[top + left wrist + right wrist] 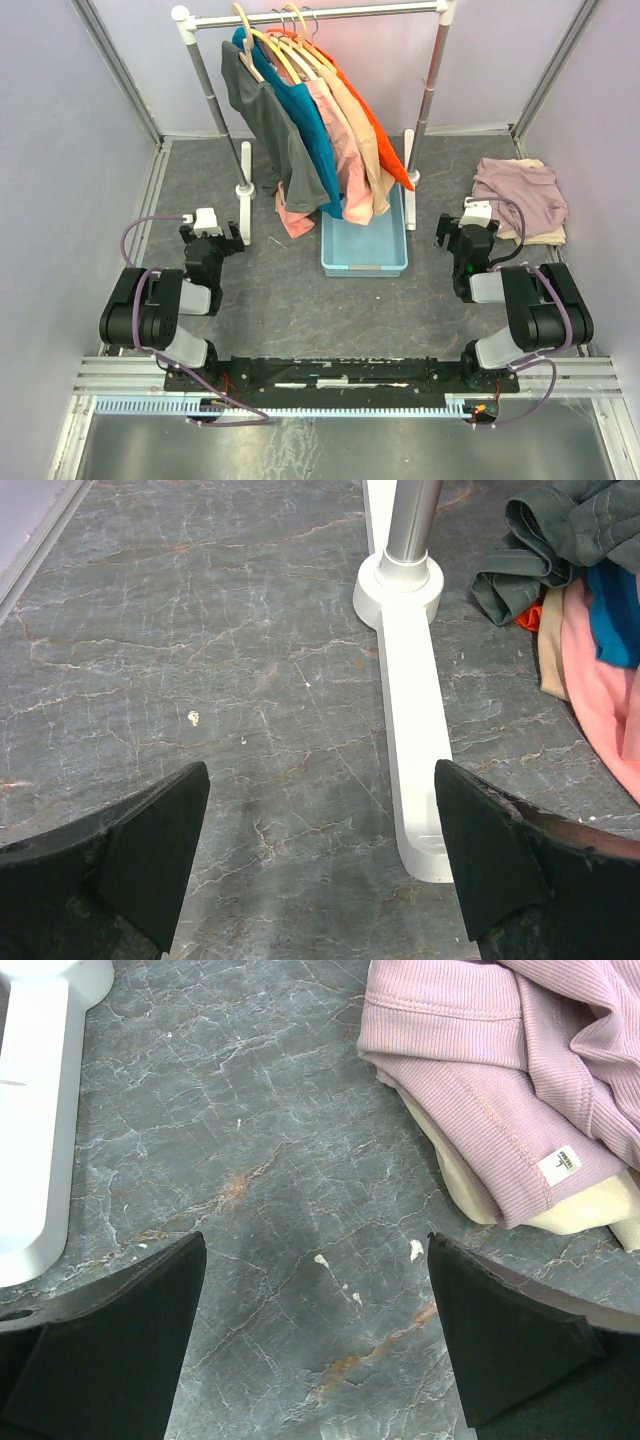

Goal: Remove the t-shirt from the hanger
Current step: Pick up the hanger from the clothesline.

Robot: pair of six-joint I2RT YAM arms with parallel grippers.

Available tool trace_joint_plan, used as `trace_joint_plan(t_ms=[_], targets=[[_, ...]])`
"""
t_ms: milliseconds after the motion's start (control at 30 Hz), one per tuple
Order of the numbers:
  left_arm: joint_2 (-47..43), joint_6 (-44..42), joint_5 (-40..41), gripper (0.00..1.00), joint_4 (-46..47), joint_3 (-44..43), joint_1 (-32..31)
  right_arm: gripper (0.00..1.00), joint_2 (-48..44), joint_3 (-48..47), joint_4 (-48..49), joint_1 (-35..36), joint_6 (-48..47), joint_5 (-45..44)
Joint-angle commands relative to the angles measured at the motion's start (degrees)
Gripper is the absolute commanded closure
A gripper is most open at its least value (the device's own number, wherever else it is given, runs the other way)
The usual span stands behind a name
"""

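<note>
Several t-shirts hang on wooden hangers [272, 47] from the rack's rail [320, 14]: grey [275, 130] at the front left, then blue [312, 130], pink [345, 150], beige [365, 130] and orange [380, 120]. My left gripper [215, 232] sits low near the rack's left foot, open and empty, well below and left of the shirts. In the left wrist view the grey hem [540, 540] and pink cloth [600, 670] lie at the right. My right gripper [465, 232] is open and empty over the floor, to the right of the rack.
A light blue bin [365, 262] stands under the shirts. A pile of folded clothes [520, 195], mauve [500, 1050] over cream, lies at the back right. The rack's white feet [415, 730] [35, 1110] and poles [215, 100] stand close to both grippers. Walls enclose the workspace.
</note>
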State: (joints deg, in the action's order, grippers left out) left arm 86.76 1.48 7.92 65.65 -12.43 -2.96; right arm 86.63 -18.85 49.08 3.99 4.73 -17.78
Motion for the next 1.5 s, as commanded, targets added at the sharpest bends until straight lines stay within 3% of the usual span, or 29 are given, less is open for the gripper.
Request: trace_joint_plan(t_ms=[0, 1400, 1467], targets=[[0.23, -1.26, 0.33, 0.01, 2.12, -0.81, 0.19, 0.01, -0.07, -1.24, 2.16, -0.22, 0.27, 0.16], [-0.23, -0.91, 1.79, 0.01, 2.36, -0.96, 0.16, 0.01, -0.52, -1.26, 2.62, -0.13, 0.62, -0.87], [-3.42, 0.58, 5.50, 0.01, -3.30, -2.79, 0.15, 0.01, -5.09, -5.18, -8.67, -0.08, 1.13, -2.38]])
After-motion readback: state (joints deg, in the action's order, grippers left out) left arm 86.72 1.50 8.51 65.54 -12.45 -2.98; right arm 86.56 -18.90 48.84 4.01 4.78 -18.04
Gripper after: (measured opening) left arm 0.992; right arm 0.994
